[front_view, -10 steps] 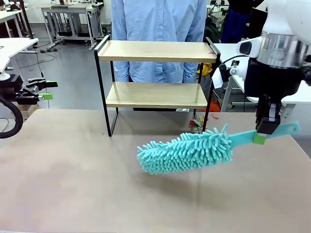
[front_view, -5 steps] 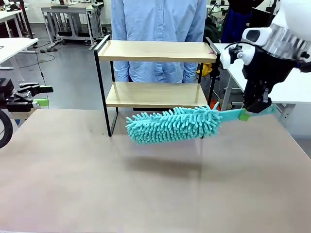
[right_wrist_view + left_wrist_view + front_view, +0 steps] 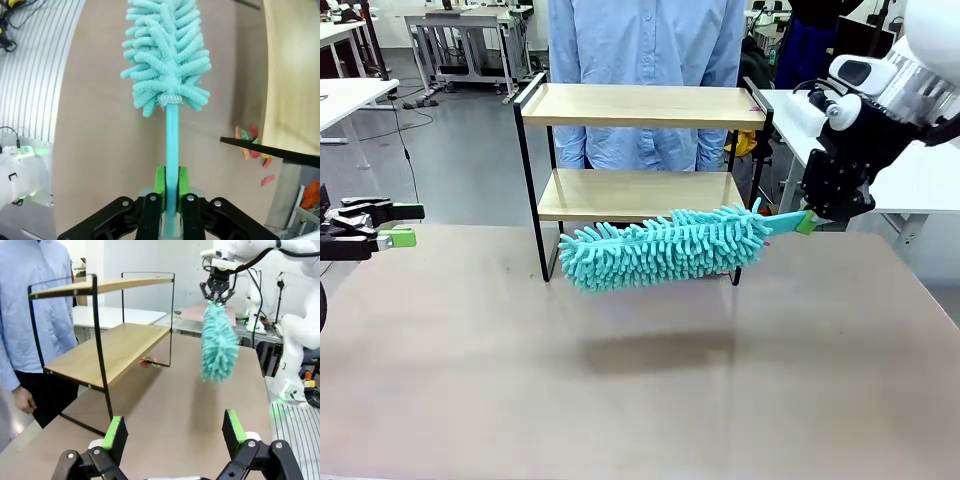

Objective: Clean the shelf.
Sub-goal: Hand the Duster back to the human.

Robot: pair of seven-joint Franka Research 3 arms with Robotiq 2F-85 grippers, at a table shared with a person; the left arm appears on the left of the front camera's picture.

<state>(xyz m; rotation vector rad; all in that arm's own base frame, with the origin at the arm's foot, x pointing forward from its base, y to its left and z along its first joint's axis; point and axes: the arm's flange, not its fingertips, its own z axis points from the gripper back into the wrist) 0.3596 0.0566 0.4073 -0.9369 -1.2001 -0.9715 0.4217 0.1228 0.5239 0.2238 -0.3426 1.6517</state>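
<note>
While clamping the duster (image 3: 660, 247), the right gripper (image 3: 807, 221) sits right of the shelf (image 3: 642, 105).

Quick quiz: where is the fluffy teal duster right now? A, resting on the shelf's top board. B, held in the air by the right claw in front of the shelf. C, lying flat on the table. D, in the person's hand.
B: the right claw grips the handle, and the duster hangs above the table, in front of the shelf.

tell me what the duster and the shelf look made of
Duster: fluffy teal chenille or microfibre noodles on a smooth teal handle, probably plastic, clamped in the right gripper.
Shelf: two pale boards with a matte wood-grain look, solid or laminate unclear, in a thin black frame, likely metal.
</note>
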